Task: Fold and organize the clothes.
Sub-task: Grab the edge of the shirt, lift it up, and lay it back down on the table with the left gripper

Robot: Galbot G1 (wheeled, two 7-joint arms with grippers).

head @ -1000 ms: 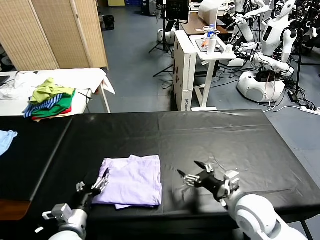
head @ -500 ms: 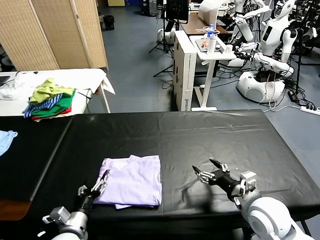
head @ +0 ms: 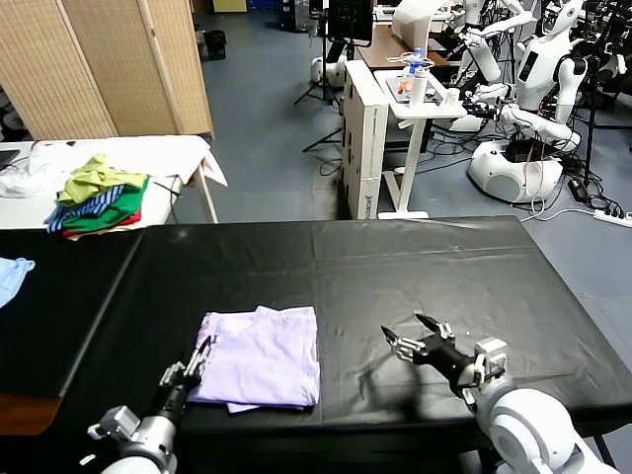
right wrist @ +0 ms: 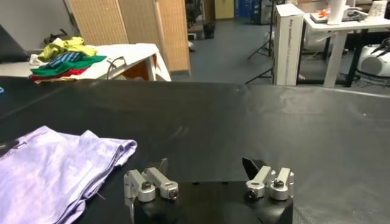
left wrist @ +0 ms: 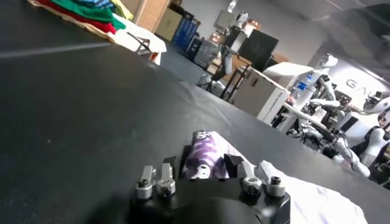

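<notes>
Folded lavender T-shirt (head: 259,357) on black table (head: 415,267), left gripper (head: 193,363) at its edge.

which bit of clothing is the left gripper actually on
The pale lavender T-shirt folded on the black table. The left gripper is at its near left edge; the green, striped and red pile and light blue cloth lie far off.

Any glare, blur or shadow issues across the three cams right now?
Head view: soft glare bands along the black table; right gripper casts a faint shadow beside it. Left wrist view: T-shirt at the left gripper is blurred, as is the background. Right wrist view: even light, mild sheen on the table, shirt folds readable.
</notes>
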